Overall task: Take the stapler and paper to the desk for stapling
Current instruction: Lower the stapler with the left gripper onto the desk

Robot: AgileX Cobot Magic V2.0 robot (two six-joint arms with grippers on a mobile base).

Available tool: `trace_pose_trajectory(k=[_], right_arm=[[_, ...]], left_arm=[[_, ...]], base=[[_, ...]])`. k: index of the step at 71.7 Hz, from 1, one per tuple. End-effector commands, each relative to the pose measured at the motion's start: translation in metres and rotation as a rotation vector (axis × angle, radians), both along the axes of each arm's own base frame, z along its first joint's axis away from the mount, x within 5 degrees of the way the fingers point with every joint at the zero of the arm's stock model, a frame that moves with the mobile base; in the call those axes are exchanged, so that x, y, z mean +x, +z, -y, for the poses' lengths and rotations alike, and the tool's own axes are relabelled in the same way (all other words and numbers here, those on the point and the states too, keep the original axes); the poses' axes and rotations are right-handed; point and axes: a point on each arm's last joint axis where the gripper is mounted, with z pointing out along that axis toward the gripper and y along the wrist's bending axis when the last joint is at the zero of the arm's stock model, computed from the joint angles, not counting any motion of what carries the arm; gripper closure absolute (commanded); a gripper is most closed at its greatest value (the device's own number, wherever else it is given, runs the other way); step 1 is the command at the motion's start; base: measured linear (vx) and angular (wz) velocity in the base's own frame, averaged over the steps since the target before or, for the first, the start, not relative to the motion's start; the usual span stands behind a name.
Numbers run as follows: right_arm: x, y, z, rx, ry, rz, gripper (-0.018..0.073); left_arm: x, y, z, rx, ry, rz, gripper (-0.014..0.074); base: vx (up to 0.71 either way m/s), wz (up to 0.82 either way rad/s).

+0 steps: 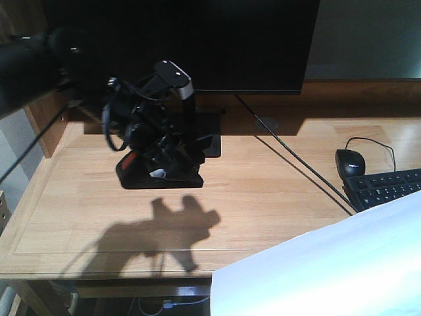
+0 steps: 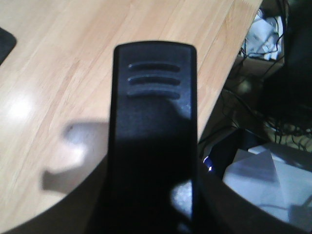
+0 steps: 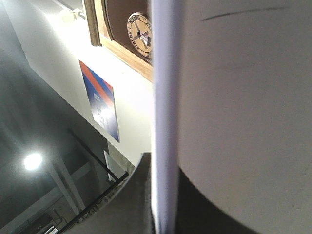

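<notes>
The black stapler (image 1: 158, 176) with its orange-red tab sits low at the left-middle of the light wood desk (image 1: 263, 197), in front of the monitor foot. My left gripper (image 1: 160, 161) is shut on it from above. In the left wrist view the stapler's ribbed black body (image 2: 153, 112) fills the centre between the dark jaws of the left gripper (image 2: 153, 204), over the desk (image 2: 63, 63) near its edge. I cannot tell whether the stapler touches the wood. The white paper (image 1: 329, 263) hangs over the near right corner. My right gripper (image 3: 165, 200) is shut on the paper (image 3: 234, 97), seen edge-on.
A dark monitor (image 1: 197, 39) stands at the back on a black foot (image 1: 207, 135). A black mouse (image 1: 350, 162) and keyboard (image 1: 388, 187) lie at the right, with a cable (image 1: 296, 168) running diagonally across the wood. Boxes and wires (image 2: 265, 29) lie below the desk edge.
</notes>
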Motion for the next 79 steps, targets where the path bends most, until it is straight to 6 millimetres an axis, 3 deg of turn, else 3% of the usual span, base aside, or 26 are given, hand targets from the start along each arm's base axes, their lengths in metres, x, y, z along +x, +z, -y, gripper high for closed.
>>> trace_pose_trajectory(k=[1, 14, 24, 49, 61, 79], right_arm=[[-0.004, 0.011, 0.000, 0.018, 0.019, 0.056, 0.0562], [-0.004, 0.011, 0.000, 0.016, 0.019, 0.056, 0.0562], [-0.004, 0.011, -0.001, 0.008, 0.018, 0.058, 0.0562], [-0.004, 0.011, -0.001, 0.006, 0.018, 0.058, 0.0562], [-0.004, 0.011, -0.001, 0.006, 0.018, 0.058, 0.0562], [-0.004, 0.011, -0.001, 0.005, 0.018, 0.059, 0.0562]], left_arm=[[0.016, 0.021, 0.008, -0.106, -0.072, 0.043, 0.0603], [0.047, 0.002, 0.007, -0.126, -0.154, 0.036, 0.0603], [0.065, -0.009, -0.010, -0.112, -0.157, 0.095, 0.0603], [0.088, -0.011, -0.057, -0.117, -0.210, 0.254, 0.0603], [0.103, -0.031, -0.077, -0.186, -0.203, 0.246, 0.0603], [0.116, -0.061, -0.086, -0.176, -0.217, 0.242, 0.0603]], base=[[0.00, 0.00], [0.00, 0.00], [0.00, 0.00], [0.00, 0.00], [0.00, 0.00], [0.00, 0.00]])
